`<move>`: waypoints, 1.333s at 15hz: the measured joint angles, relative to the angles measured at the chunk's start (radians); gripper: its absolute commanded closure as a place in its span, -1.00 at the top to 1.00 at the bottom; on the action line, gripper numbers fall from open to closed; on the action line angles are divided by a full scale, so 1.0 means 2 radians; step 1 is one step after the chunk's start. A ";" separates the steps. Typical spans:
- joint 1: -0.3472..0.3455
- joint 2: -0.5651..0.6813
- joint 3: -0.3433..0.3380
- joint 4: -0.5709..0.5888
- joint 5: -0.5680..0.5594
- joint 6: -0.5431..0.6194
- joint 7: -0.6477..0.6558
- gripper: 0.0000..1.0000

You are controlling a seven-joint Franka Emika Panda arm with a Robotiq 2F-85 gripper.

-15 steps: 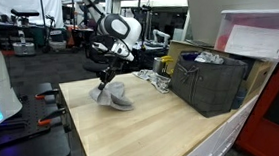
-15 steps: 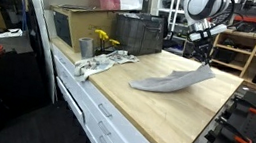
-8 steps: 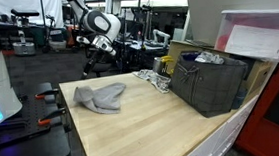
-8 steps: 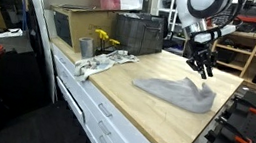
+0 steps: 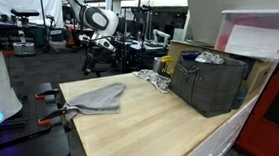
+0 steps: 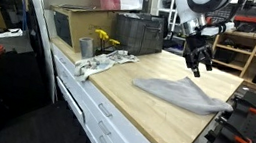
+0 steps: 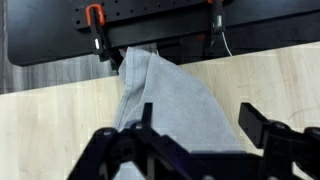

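A grey cloth lies flat on the wooden table, near the end that has clamps. In the wrist view one end of the cloth drapes over the table edge between two red clamps. My gripper hangs open a little above the cloth. Nothing is between its fingers, and they stand apart from the fabric.
A dark mesh basket stands at the far end of the table, with a cardboard box, a metal cup, a yellow item and a pale rag nearby. A white-lidded bin sits above the basket.
The gripper has opened and let go of the cloth, then risen. The cloth has dropped from a hanging bunch and now lies spread out on the table.
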State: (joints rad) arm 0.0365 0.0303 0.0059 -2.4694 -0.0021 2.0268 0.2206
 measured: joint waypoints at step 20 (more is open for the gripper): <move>0.009 0.284 -0.014 0.264 0.000 0.217 0.013 1.00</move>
State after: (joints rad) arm 0.0536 0.5993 -0.0211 -1.9407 -0.0021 2.4605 0.2467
